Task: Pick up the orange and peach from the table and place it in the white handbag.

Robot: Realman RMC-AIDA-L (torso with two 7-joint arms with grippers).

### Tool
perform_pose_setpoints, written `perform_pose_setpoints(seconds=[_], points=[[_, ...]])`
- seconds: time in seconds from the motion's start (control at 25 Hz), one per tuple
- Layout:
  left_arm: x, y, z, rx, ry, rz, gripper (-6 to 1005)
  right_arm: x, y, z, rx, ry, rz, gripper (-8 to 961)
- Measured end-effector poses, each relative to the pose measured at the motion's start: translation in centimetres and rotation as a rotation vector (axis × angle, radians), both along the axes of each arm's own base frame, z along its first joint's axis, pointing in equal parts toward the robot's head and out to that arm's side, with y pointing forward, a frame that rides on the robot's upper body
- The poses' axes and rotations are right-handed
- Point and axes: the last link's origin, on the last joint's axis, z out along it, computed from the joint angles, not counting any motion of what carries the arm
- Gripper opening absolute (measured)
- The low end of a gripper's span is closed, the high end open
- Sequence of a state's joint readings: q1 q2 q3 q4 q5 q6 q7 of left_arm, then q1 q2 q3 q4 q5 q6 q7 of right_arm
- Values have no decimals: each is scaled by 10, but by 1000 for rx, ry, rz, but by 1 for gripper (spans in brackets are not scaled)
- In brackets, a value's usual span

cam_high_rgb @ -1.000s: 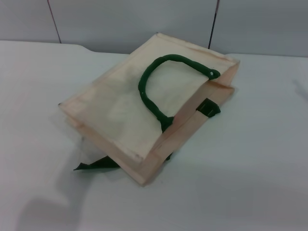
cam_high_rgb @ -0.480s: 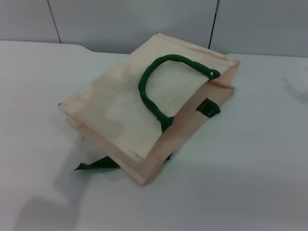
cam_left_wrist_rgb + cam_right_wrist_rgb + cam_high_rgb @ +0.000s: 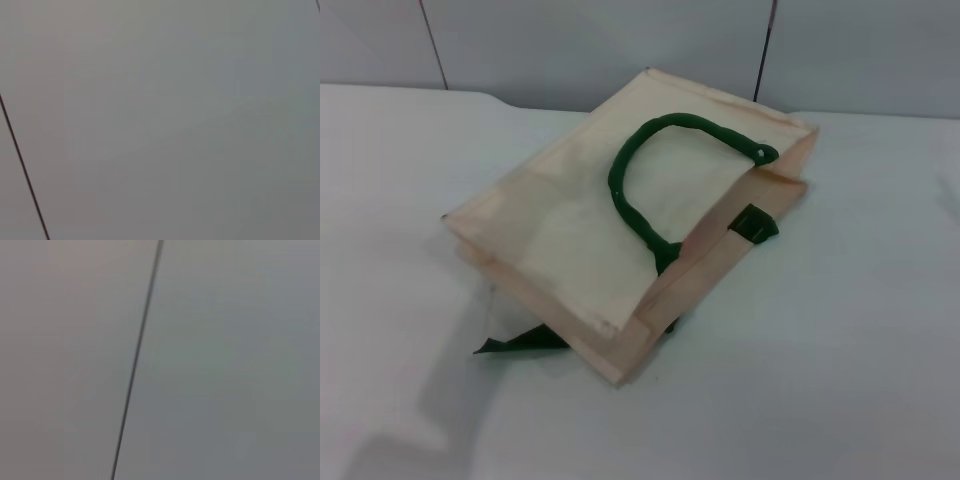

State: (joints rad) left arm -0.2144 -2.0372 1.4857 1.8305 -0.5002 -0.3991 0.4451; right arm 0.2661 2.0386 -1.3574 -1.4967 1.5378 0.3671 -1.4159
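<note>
pale grey wall panels (image 3: pixel 620 40) split by thin dark seams stand behind a white counter (image 3: pixel 860 350), and the same panelling fills both wrist views, each crossed by one dark seam (image 3: pixel 22 165). neither the left gripper nor the right gripper shows in any view, so whether either is open, closed or carrying something cannot be told. a soft grey shadow (image 3: pixel 440 420) falls on the counter at the near left of the head view. just beyond it, the white handbag (image 3: pixel 580 220) lies flat on its side near the middle of the counter, turned at an angle, one broad cream panel facing up. a dark green rope handle (image 3: pixel 640 170) arcs across that upper panel, one end at the far right corner of the bag and the other near the middle of its right-hand edge, beside a green strap tab (image 3: pixel 753 224). another green strap (image 3: pixel 520 345) pokes out from under the bag's near edge and lies flat on the counter. the orange and the peach are not visible in these views; their whereabouts cannot be told.
</note>
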Motion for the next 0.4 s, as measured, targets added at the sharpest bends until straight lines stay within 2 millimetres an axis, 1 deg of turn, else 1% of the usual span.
perform_pose_setpoints(seconds=[0.12, 0.4], points=[[-6, -3, -7, 19, -19, -14, 406, 7, -5, -8, 14, 39, -24, 879], [-29, -6, -26, 32, -44, 2, 406, 26, -8, -28, 6, 38, -97, 879]])
